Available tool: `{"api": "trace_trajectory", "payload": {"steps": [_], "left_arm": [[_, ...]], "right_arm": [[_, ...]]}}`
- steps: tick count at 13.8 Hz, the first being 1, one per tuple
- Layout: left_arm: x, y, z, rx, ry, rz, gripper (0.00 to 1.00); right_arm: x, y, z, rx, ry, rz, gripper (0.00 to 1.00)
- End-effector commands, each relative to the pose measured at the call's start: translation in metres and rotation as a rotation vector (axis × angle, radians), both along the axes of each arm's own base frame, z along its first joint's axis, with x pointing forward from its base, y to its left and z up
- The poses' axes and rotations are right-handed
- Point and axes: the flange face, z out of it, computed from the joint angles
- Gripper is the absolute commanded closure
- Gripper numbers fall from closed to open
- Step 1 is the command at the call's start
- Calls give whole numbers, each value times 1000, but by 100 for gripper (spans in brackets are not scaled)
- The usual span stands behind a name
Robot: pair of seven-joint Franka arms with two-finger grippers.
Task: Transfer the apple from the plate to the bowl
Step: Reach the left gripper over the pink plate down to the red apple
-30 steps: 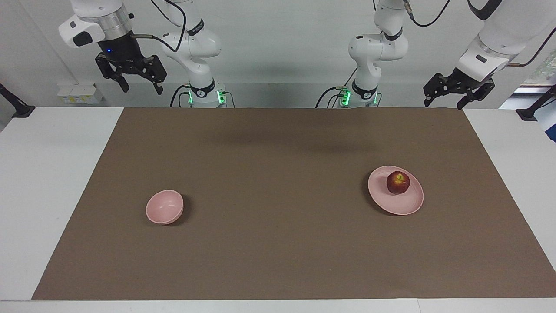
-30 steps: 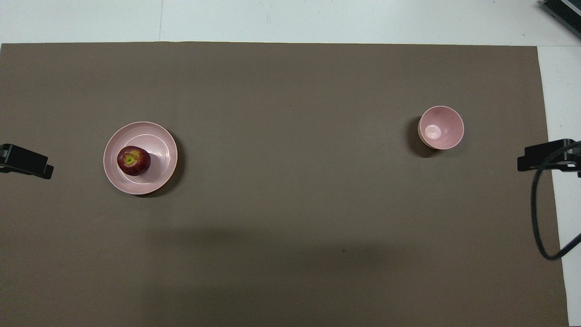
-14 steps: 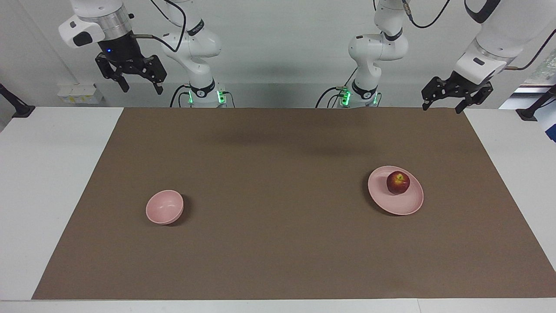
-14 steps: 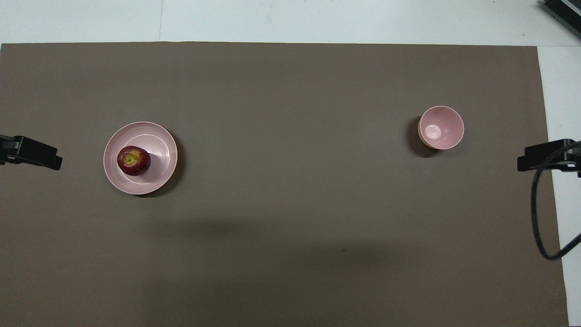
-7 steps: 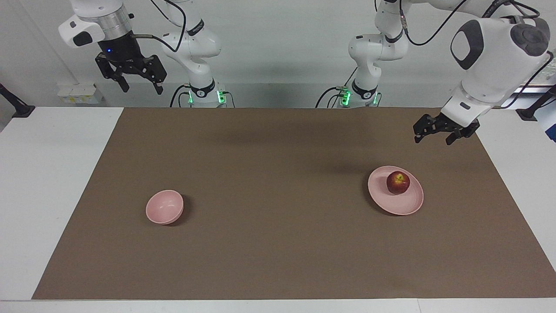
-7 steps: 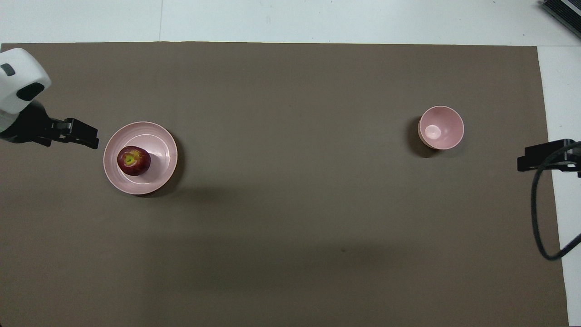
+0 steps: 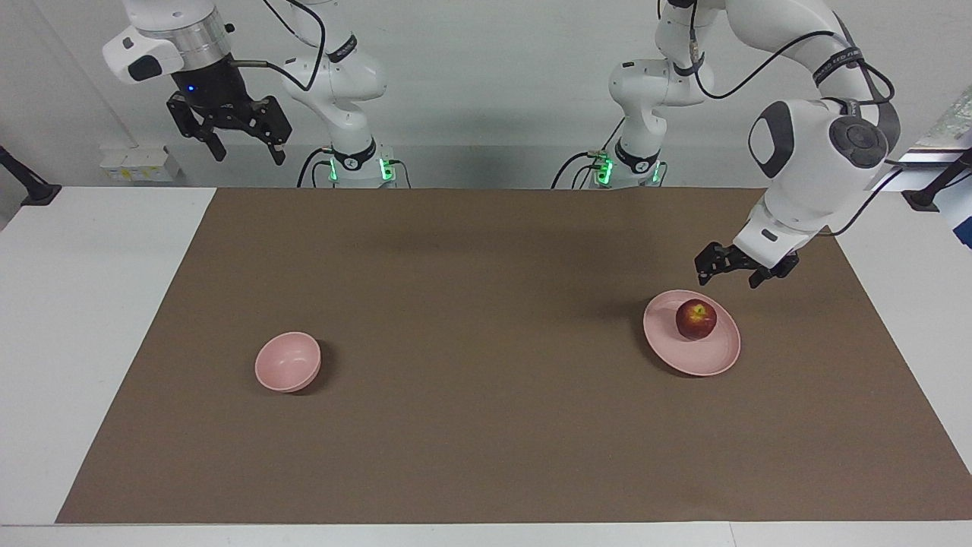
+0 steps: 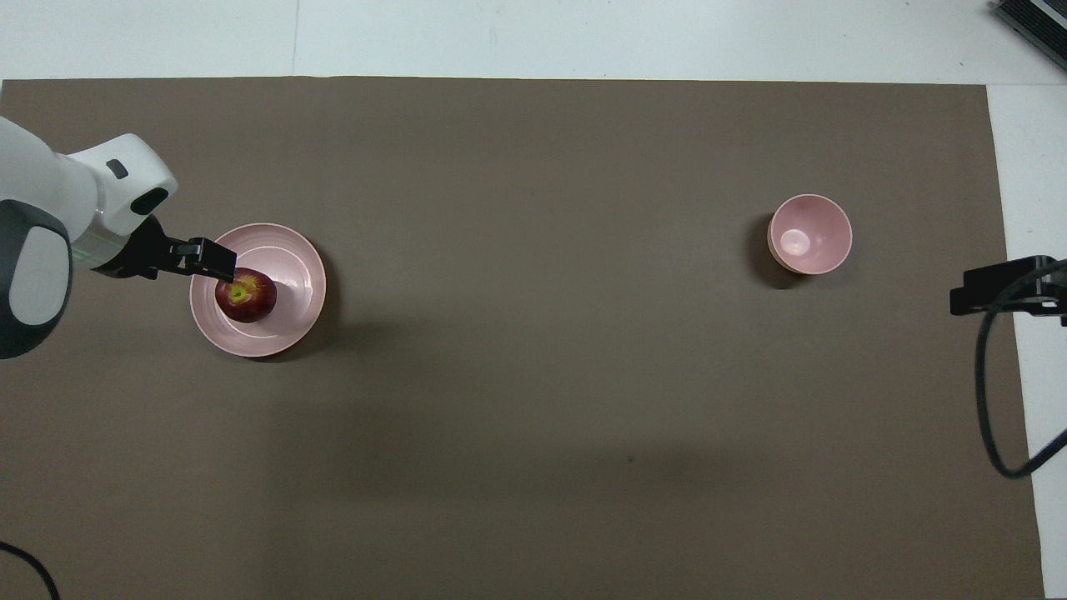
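On the plate (image 7: 702,355) toward the left arm's end of the table sits the apple (image 7: 696,319), untouched. Left gripper (image 7: 730,270) hangs well above the plate's robot-side rim, fingers spread, holding nothing. Right gripper (image 7: 241,149) waits high up w/ fingers apart, well apart from the plate; bowl (image 7: 287,362) sits toward the right arm's end.

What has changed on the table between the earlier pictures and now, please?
The left gripper has swung out from its raised spot near the left arm's end of the table and come down toward the plate; it now hangs open well above the apple, not touching it. Nothing was grasped or released. The apple, the plate, the bowl and the waiting, open right gripper stayed as they were.
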Motion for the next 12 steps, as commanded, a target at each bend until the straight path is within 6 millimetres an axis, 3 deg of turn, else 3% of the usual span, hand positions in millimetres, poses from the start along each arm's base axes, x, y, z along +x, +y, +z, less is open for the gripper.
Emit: {"api": "trace_trajectory", "payload": {"steps": [1, 3, 10, 12], "left_arm": [[-9, -2, -24, -2, -16, 6, 0], [-7, -2, -37, -3, -42, 2, 0], [-8, -15, -39, -4, -45, -10, 0], [-11, -13, -53, -2, -24, -19, 0]], "right_arm": [[-4, -2, 4, 15, 2, 19, 0], [-4, -2, 4, 15, 2, 19, 0], [-4, -2, 4, 13, 2, 19, 0], [-4, -2, 4, 13, 2, 20, 0]]}}
